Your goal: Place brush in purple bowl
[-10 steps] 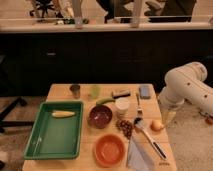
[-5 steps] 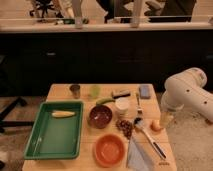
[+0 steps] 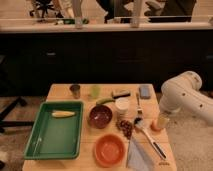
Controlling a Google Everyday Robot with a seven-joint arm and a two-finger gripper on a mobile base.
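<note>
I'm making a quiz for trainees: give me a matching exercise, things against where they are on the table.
1 brush
2 purple bowl
3 orange bowl
4 gripper

A front edge of table
B over right edge
C centre
D lying right of orange bowl

Pairs: 1-D, 2-C, 3-A, 4-B

Arm (image 3: pixel 187 95): white, bent at the elbow, reaching in from the right.
Gripper (image 3: pixel 159 123): well above the table, pointing down beneath the forearm.
</note>
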